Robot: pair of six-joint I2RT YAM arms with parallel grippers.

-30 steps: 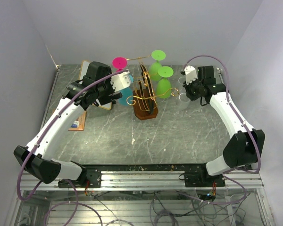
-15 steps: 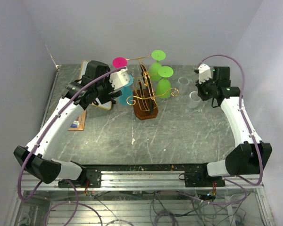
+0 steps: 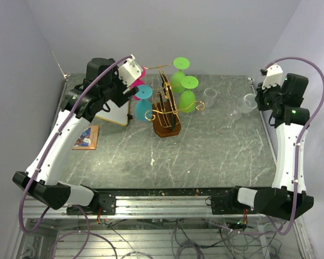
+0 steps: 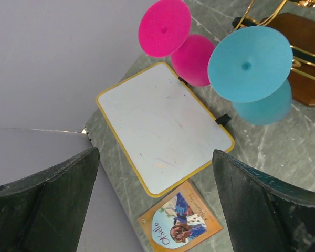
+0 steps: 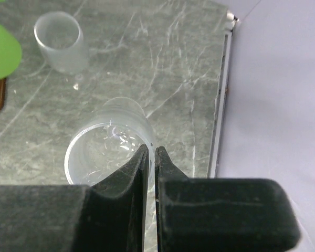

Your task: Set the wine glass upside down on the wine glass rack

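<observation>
The wine glass rack is a gold wire stand on a dark wooden base, mid-table. Pink, teal and two green glasses hang on it upside down. At the far right, off the table, is a clear wine glass. My right gripper is shut on its rim, one finger inside the bowl and one outside. My left gripper hovers left of the rack, open and empty, above the pink and teal feet.
A second clear glass stands on the table right of the rack. A yellow-framed whiteboard and a small book lie at the left. The table's right edge is close to the held glass.
My right arm has risen and swung right toward the table's edge with the clear glass. My left arm has pulled up and back, uncovering the teal glass on the rack.
</observation>
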